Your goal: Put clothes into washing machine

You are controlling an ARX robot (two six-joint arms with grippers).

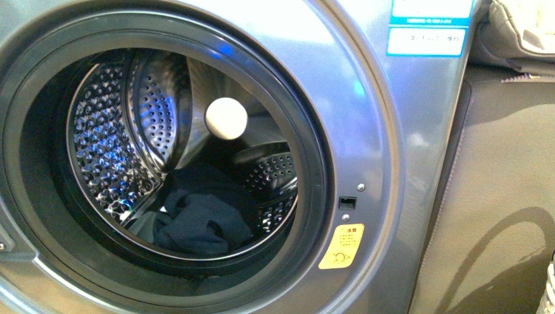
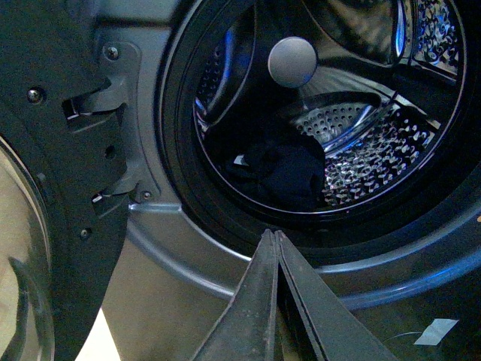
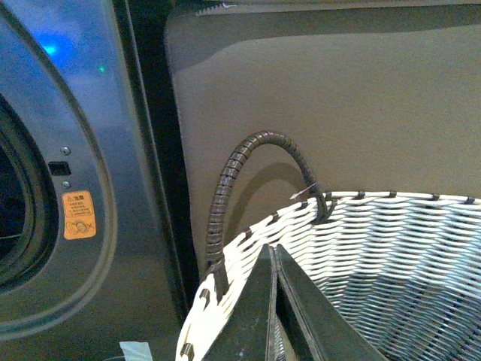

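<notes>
The silver-grey washing machine point(image 1: 366, 131) fills the front view, its porthole wide open. Dark navy clothes point(image 1: 206, 219) lie bunched at the bottom of the perforated steel drum. They also show as a dark heap, the clothes point(image 2: 289, 173), in the left wrist view. My left gripper point(image 2: 273, 235) is shut and empty, its tips just outside the porthole's lower rim. My right gripper point(image 3: 272, 248) is shut with nothing in it, hovering over the near rim of a white woven basket point(image 3: 391, 248). Neither gripper appears in the front view.
The open door point(image 2: 52, 188) hangs on its hinge beside the porthole. A flat brown-grey panel point(image 1: 504, 183) stands right of the machine. The basket has a dark wrapped handle point(image 3: 240, 173). A yellow warning sticker point(image 1: 341, 247) sits below the door latch slot.
</notes>
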